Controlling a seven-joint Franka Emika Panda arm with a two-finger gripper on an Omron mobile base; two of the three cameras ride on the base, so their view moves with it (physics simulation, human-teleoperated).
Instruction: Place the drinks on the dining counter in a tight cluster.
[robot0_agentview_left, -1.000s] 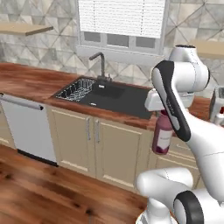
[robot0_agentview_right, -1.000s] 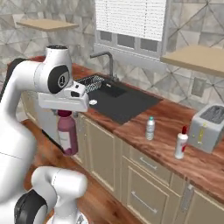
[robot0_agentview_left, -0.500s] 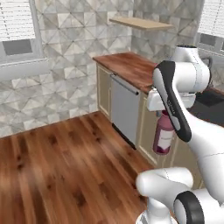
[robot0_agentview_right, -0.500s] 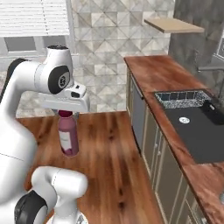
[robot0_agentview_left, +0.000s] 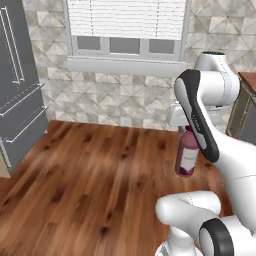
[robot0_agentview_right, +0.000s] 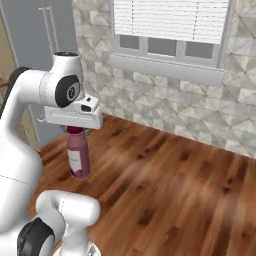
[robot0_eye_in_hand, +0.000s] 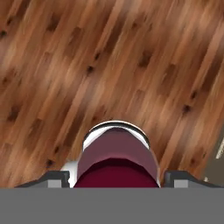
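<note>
A wide dark-purple bottle (robot0_agentview_left: 186, 158) with a maroon cap hangs upright in the air above the wood floor, held by its top in my gripper (robot0_agentview_left: 187, 131), which is shut on it. From the right base view the bottle (robot0_agentview_right: 78, 158) dangles under the hand and the gripper (robot0_agentview_right: 75, 130). The hand view looks straight down over the maroon cap and purple shoulders of the bottle (robot0_eye_in_hand: 116, 157), with the gripper (robot0_eye_in_hand: 116, 177) closed on either side of it. The other two drinks and the dining counter are out of view.
Brown wood floor (robot0_agentview_left: 90, 175) spreads ahead. A tiled wall with a blinded window (robot0_agentview_left: 125, 25) stands beyond it. A tall grey fridge (robot0_agentview_left: 20, 100) rises at the left, also (robot0_agentview_right: 40, 45). A dark cabinet front (robot0_agentview_left: 242, 117) under a reddish top shows at the right edge.
The whole picture has swung round, so the base has turned: the sink and most of the kitchen counter have left the views, and the window wall and floor have come in. The bottle stays in the gripper.
</note>
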